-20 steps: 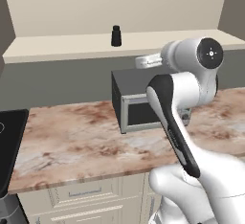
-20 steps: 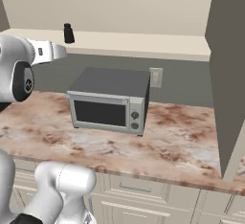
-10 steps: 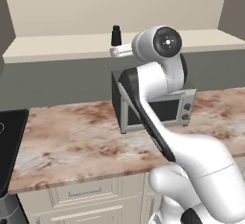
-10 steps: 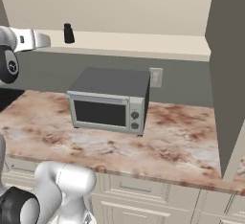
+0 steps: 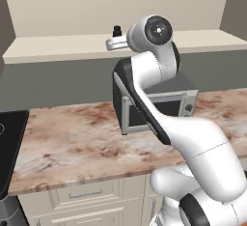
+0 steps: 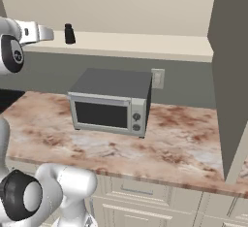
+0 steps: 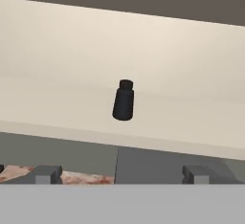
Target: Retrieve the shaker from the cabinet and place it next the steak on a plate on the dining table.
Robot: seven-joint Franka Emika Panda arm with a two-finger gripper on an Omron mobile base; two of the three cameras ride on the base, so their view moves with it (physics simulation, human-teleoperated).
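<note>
The small black shaker [image 7: 124, 100] stands upright on the cream shelf board [image 7: 57, 74] of the beige cabinet recess [image 6: 145, 8]. In the hand view it is straight ahead, beyond my fingertips [image 7: 45, 174]. My gripper [image 7: 122, 175] is open and holds nothing. It is level with the shelf's front edge, short of the shaker [image 6: 69, 34]. From the left base view my gripper [image 5: 110, 44] covers the lower part of the shaker [image 5: 116, 29]. From the right base view my gripper [image 6: 48, 33] is just left of it. The steak, plate and dining table are out of view.
A grey microwave [image 6: 111, 102] sits on the marbled counter [image 5: 72, 138] below the shelf. A black cooktop [image 5: 7, 148] lies at the counter's left end. A dark grey side panel [image 6: 232, 75] closes the recess on the right, and a wall outlet [image 6: 157, 78] is behind the microwave.
The arm has swung up and left, carrying the open gripper from above the microwave to the shelf edge in front of the shaker. The shaker has not moved.
</note>
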